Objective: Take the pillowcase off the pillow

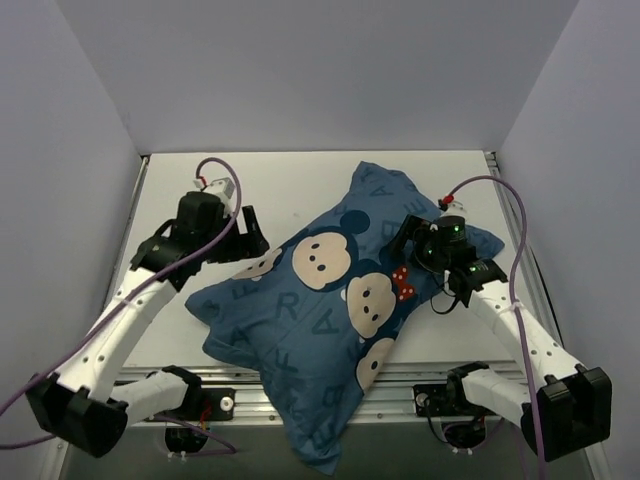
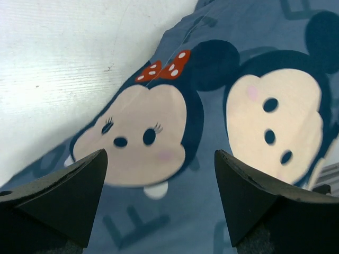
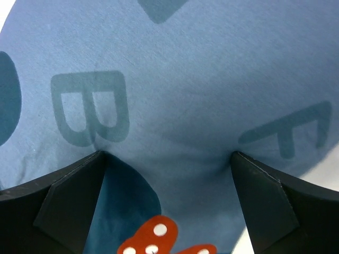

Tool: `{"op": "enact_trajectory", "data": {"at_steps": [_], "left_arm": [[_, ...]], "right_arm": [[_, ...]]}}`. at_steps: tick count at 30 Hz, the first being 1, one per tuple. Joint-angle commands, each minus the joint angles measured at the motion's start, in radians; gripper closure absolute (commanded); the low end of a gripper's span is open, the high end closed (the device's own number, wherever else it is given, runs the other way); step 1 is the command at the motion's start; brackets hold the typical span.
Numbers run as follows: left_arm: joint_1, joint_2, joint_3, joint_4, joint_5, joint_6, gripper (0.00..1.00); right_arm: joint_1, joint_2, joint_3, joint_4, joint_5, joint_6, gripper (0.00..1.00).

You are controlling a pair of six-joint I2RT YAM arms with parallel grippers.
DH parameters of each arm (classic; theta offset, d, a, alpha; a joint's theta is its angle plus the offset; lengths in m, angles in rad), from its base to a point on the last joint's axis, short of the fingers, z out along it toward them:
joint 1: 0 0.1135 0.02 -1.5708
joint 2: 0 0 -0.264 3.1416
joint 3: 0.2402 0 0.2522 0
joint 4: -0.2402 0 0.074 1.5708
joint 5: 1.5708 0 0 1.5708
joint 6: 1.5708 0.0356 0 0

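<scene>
The blue pillowcase (image 1: pixel 300 320), printed with letters and mouse faces, lies diagonally across the table and its lower end hangs over the near edge. It covers the pillow completely, so no plain white cushion shows. My left gripper (image 1: pixel 250 240) is open at the pillowcase's left edge. In the left wrist view it (image 2: pixel 159 177) hovers just above the fabric (image 2: pixel 175 222), near the face with the red bow (image 2: pixel 163 67). My right gripper (image 1: pixel 414 242) is open on the right side. In its wrist view both fingertips (image 3: pixel 100 159) dent the fabric (image 3: pixel 185 79) with nothing pinched between them.
The white table (image 1: pixel 290 185) is enclosed by grey walls on the left, back and right. A metal rail (image 1: pixel 440 372) runs along the near edge by the arm bases. Purple cables (image 1: pixel 510 215) loop above both arms.
</scene>
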Motion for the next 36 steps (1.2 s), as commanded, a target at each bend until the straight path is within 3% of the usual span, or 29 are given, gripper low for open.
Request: {"op": "enact_trajectory", "data": {"at_steps": [1,6,10,13,18,21,27,32,36], "left_arm": [[-0.006,0.13,-0.022,0.169,0.043,0.022,0.1],[-0.04,0.19,-0.167,0.28,0.141,-0.073,0.1],[-0.116,0.108,-0.305,0.349,0.155,-0.14,0.1],[-0.135,0.025,-0.347,0.296,0.127,-0.145,0.1],[-0.138,-0.093,-0.281,0.19,-0.006,-0.105,0.1],[-0.133,-0.09,-0.209,0.119,-0.101,-0.1,0.1],[-0.127,0.003,-0.145,0.186,-0.081,-0.125,0.1],[-0.112,0.12,-0.132,0.291,-0.078,-0.157,0.1],[-0.104,0.227,-0.142,0.366,-0.071,-0.183,0.11]], "right_arm": [[0.008,0.063,-0.024,0.126,-0.061,0.02,0.0],[0.014,0.239,0.025,0.255,-0.133,-0.019,0.01],[0.046,0.39,0.132,0.34,-0.143,-0.062,0.01],[0.06,0.488,0.249,0.364,-0.144,-0.094,0.01],[0.062,0.563,0.435,0.309,-0.13,-0.134,0.0],[0.036,0.502,0.397,0.289,-0.114,-0.135,0.0],[-0.079,0.344,0.256,0.242,-0.182,-0.145,0.0],[-0.109,0.345,0.19,0.234,-0.29,-0.143,0.0],[-0.113,0.407,0.14,0.353,-0.393,-0.112,0.0]]}}
